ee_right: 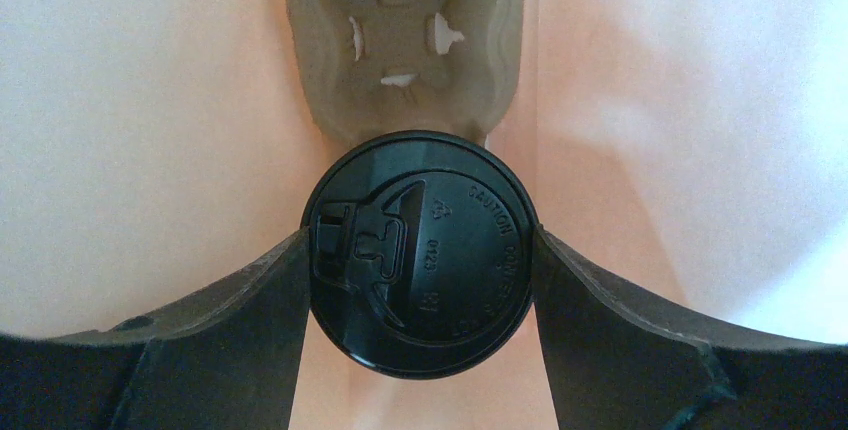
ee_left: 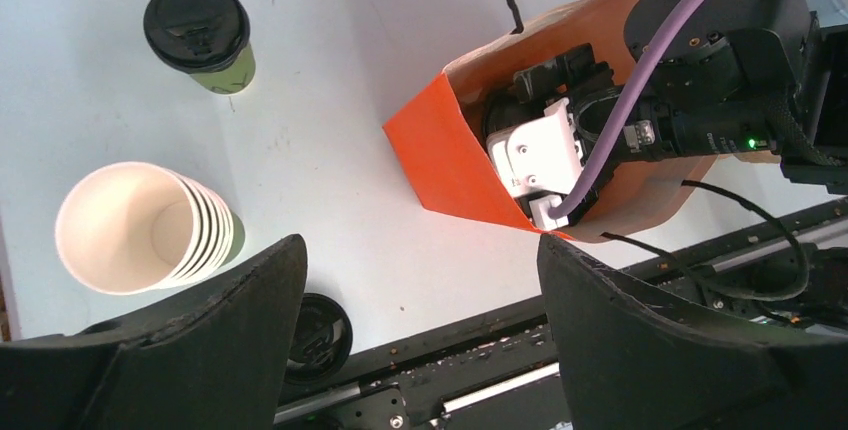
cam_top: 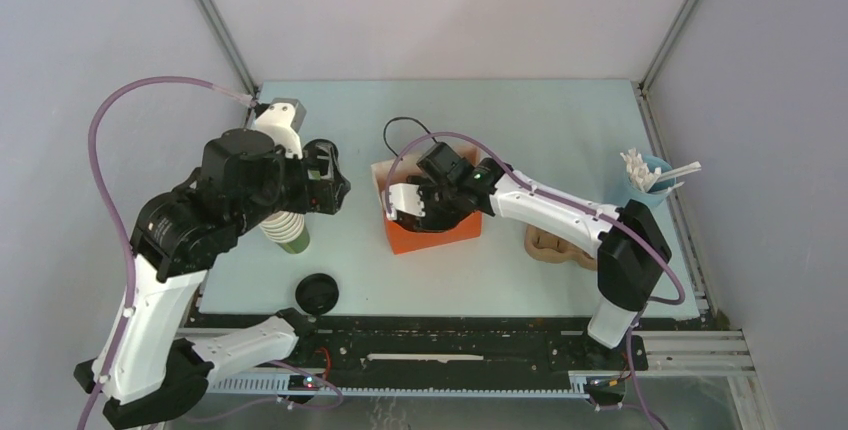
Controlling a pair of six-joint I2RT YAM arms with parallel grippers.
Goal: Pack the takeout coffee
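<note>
Inside the orange bag [ee_left: 440, 165], right gripper [ee_right: 418, 242] clamps a lidded coffee cup [ee_right: 430, 280] above the pulp carrier [ee_right: 405, 30]. Best to centre it over a free pocket, lower straight, release late. Left gripper [ee_left: 418, 255] hangs open; second lidded cup [ee_left: 197, 35] stands on the table [ee_left: 320, 70]

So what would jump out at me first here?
The orange bag mid-table catches the eye first, with the right gripper down inside it. Its wrist view shows it clamping a black-lidded cup over a cardboard carrier lying in the bag. Beside the bag, the left gripper hangs open above the table near a stack of empty cups.
</note>
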